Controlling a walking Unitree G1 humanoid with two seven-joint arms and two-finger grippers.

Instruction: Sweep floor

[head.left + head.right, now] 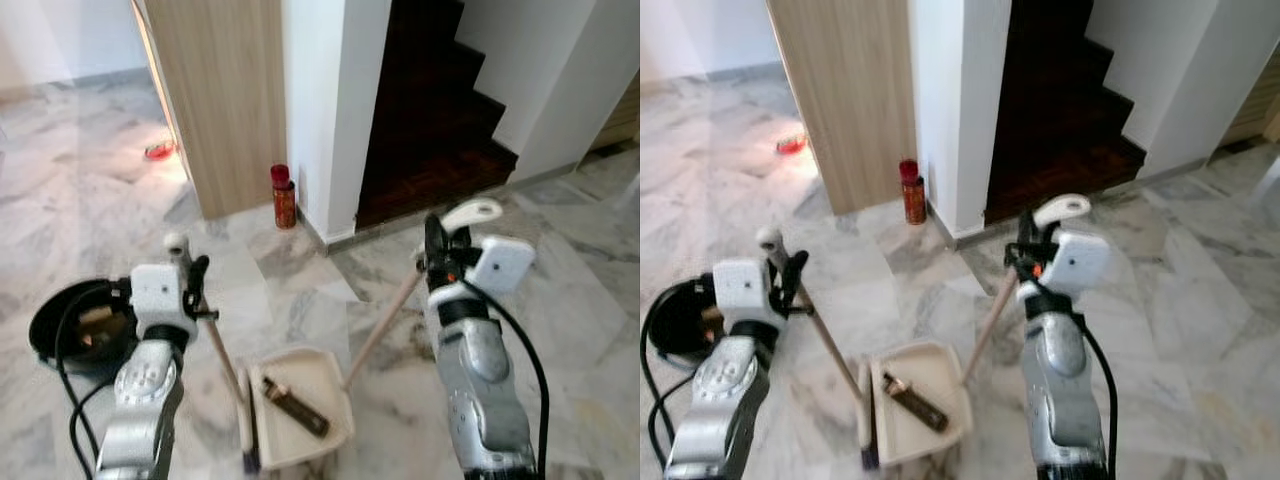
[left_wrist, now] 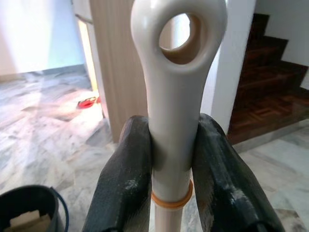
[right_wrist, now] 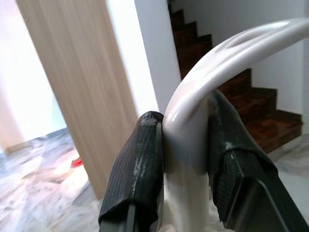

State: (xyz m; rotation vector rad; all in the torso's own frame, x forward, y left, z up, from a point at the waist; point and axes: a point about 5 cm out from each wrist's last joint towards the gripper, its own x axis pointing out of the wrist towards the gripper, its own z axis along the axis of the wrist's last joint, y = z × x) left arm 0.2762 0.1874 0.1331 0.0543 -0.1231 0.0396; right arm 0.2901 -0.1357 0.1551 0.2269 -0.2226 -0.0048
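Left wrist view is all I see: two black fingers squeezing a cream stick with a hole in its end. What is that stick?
Observer: A broom handle, sloping from the left gripper down to the floor beside a cream dustpan.
Visitor: Anything in the dustpan?
Observer: Yes, a dark brown object lies in it.
Visitor: What holds the dustpan?
Observer: The right gripper, shut on the long dustpan handle.
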